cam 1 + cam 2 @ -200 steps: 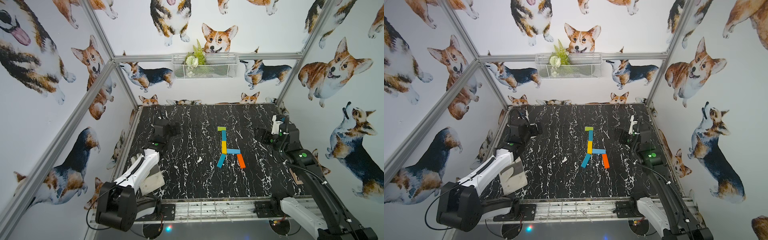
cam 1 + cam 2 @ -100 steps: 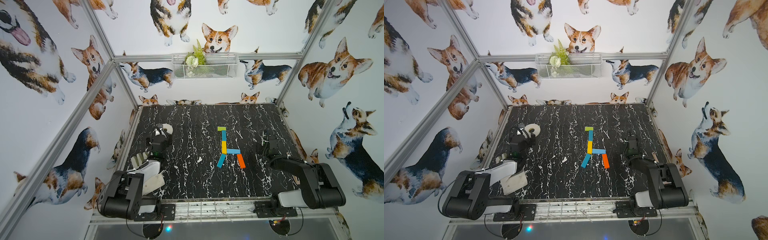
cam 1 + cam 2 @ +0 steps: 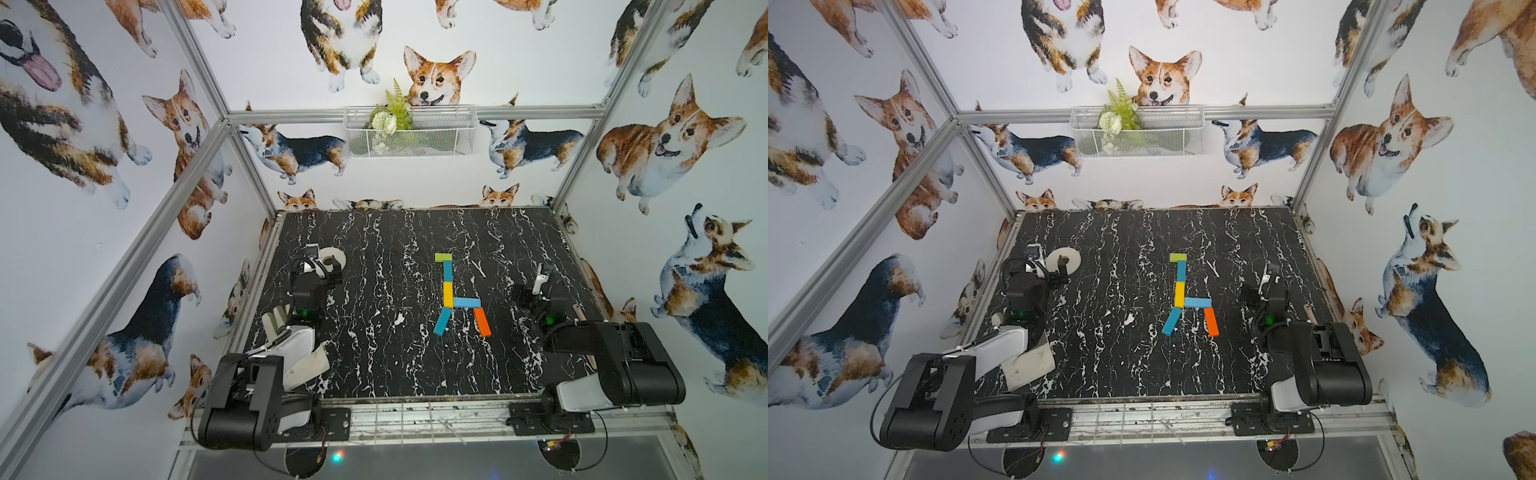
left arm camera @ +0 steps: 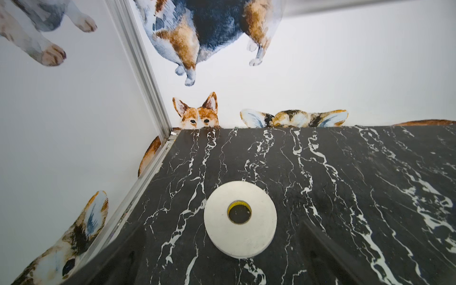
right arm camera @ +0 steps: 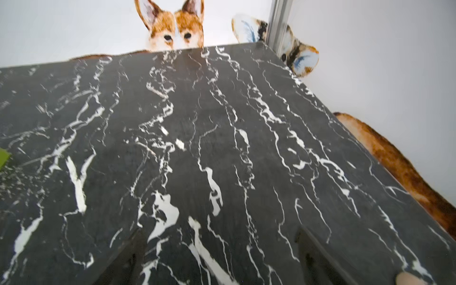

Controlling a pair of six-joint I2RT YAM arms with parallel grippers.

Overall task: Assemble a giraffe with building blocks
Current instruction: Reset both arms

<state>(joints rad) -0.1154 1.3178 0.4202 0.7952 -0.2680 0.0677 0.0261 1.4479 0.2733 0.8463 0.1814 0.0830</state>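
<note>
I see the giraffe (image 3: 455,302) lying flat on the black marbled table (image 3: 374,257), a little right of the middle and between the two arms, in both top views. Its green head (image 3: 443,257) sits at the far end. Below it the teal bar (image 3: 447,271) and the yellow bar (image 3: 448,294) run in line as the neck. The blue body (image 3: 466,302) lies crosswise by the neck's near end, and a blue leg (image 3: 441,321) and an orange leg (image 3: 482,321) splay toward the near edge. My left hand (image 4: 222,227) is spread wide and holds nothing; a white roll of tape (image 4: 261,222) lies flat on the table just in front of it. My right hand (image 5: 219,230) is also spread and empty, low over bare table, well apart from the giraffe. A beige glove (image 3: 305,365) lies partly under the left arm.
</note>
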